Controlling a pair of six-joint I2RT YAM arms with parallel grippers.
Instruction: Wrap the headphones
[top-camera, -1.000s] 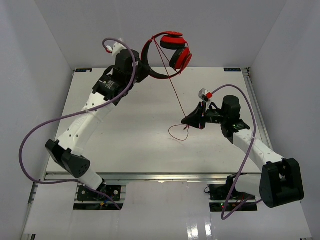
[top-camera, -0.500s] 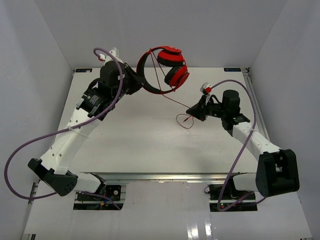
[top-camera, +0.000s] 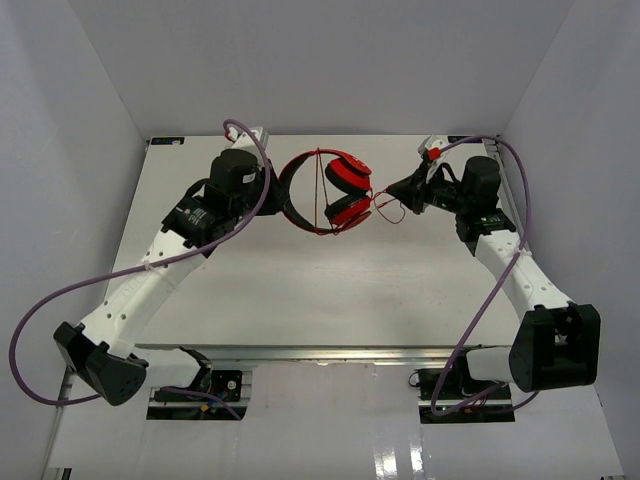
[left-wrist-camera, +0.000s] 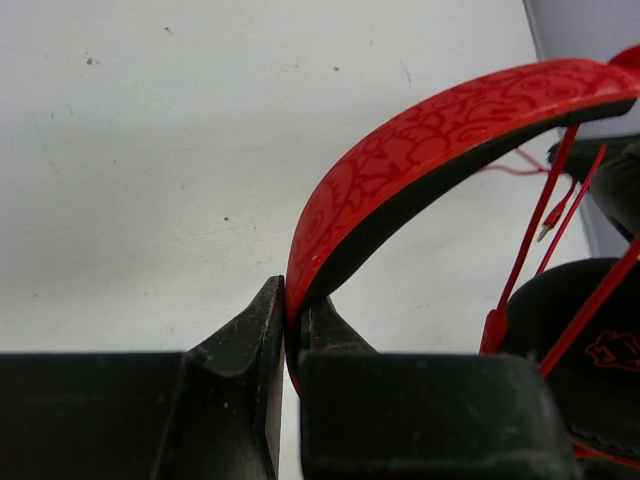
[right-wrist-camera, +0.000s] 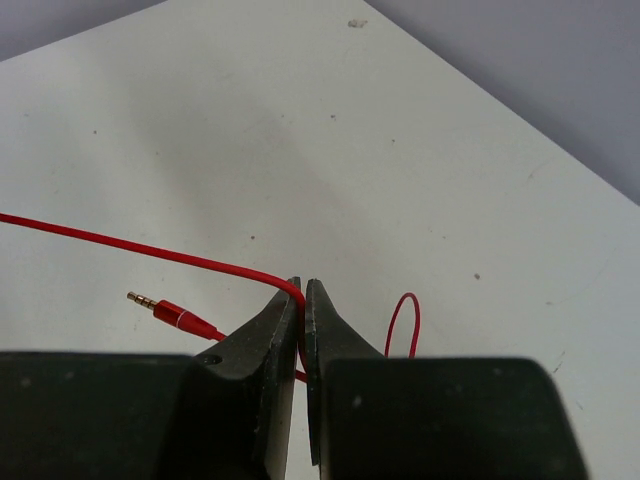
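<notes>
- Over the far half of the white table (top-camera: 300, 290), the red over-ear headphones with black-lined headband (top-camera: 335, 195) sit between both arms, with the ear cups tucked inside the band.
- Left of the headphones, the left gripper (left-wrist-camera: 290, 300) is clamped tight on the edge of the patterned headband.
- Right of the headphones, the right gripper (right-wrist-camera: 303, 292) has its jaws nearly closed, pinching the thin red cable (right-wrist-camera: 140, 245) close to its small metal-tipped plug (right-wrist-camera: 168, 311).
- To wrap well, I judge the cable should be kept lightly taut, each turn laid across the band, and the band held steady. A hard pull may slip the cable free.
- Three things are unclear: how many turns lie on the headphones, whether the headphones touch the table, and where the loop behind the right fingers runs.
</notes>
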